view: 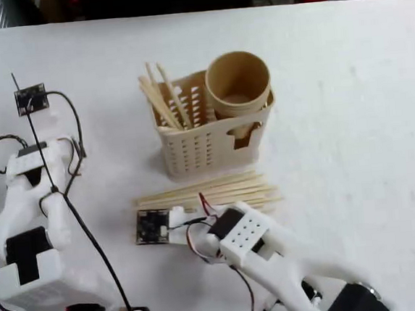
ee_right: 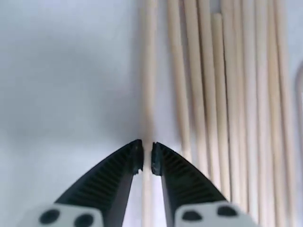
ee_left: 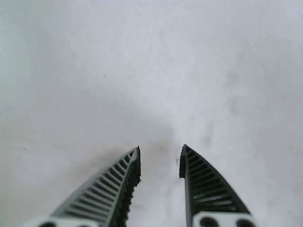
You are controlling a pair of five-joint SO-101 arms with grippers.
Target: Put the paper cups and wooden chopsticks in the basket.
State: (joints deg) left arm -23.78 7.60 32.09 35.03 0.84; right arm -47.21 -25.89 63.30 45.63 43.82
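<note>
Now, left pincer (ee_left: 160,158): released; you see its two ribbed fingers spread apart over bare white desk (ee_left: 142,71), nothing between them.
Left arm (view: 31,214): sits at the left edge of the desk, well apart from the basket.
Basket (view: 193,153): slotted, cream, upright at the desk's centre.
Basket, left side: several wooden chopsticks (view: 163,101) stand in it, leaning and poking above the rim.
Basket, right side: stacked paper cups (view: 237,80) sit in it, mouth up, rising above the rim.
Loose chopsticks (view: 218,191): a bundle lying flat and roughly parallel on the desk, just in front of the basket.
Right pincer (ee_right: 147,158): clenched on the outermost chopstick (ee_right: 149,71) of that bundle; you find a fingertip on either side of it.
Right arm (view: 275,259): comes in from the near right edge, wrist just beside the bundle.
</note>
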